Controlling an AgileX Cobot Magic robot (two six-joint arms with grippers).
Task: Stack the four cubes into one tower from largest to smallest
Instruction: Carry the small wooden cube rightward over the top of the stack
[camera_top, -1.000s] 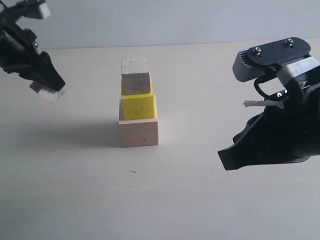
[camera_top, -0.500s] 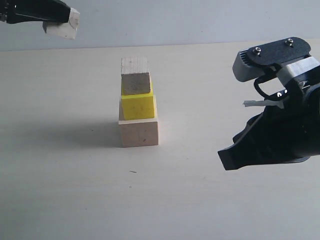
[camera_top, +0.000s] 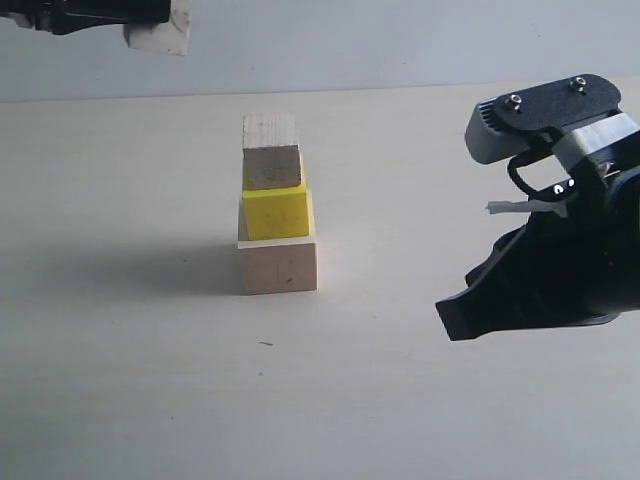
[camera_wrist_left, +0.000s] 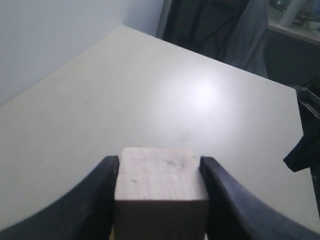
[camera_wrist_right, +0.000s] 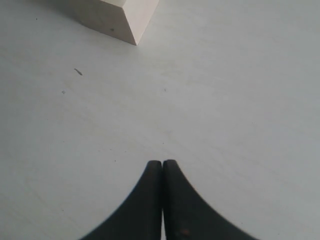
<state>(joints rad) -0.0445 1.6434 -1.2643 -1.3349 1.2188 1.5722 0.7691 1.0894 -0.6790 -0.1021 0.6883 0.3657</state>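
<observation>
We are gripping the last cube (camera_top: 158, 35) in the left gripper (camera_wrist_left: 159, 172) at upper left, well apart from the three-cube tower (camera_top: 277, 235) at centre; the right gripper (camera_wrist_right: 162, 166) is sitting closed, empty; lowering off-centre, we would be risking knocking the tower's top cube (camera_top: 272, 160) off.

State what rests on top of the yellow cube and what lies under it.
On top: a smaller pale wood cube. Under the yellow cube: the large pale wood cube. Their touching faces are covered. The last small cube is in the left tool, not stacked.
</observation>
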